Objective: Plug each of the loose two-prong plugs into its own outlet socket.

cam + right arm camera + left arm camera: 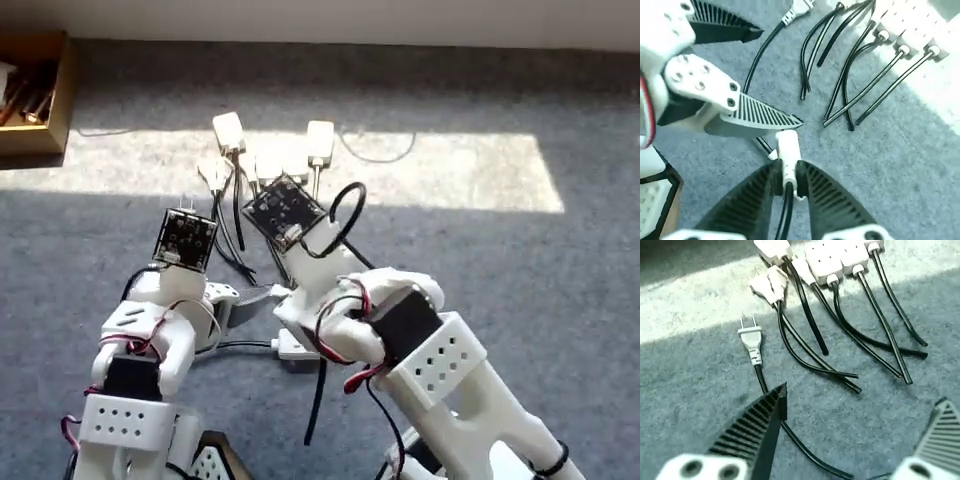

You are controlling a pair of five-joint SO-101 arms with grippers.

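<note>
A grey carpet (560, 300) covers the floor, with a broad band of sunlight (450, 170) lying across its far half. At the far left corner stands an open wooden box (35, 137) holding dark items too shaded to make out. A pale wall (400, 20) runs along the carpet's far edge.

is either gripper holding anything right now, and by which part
The right gripper is shut on a white plug, pinching its body near the cord end. The left gripper is open and holds nothing.
</note>
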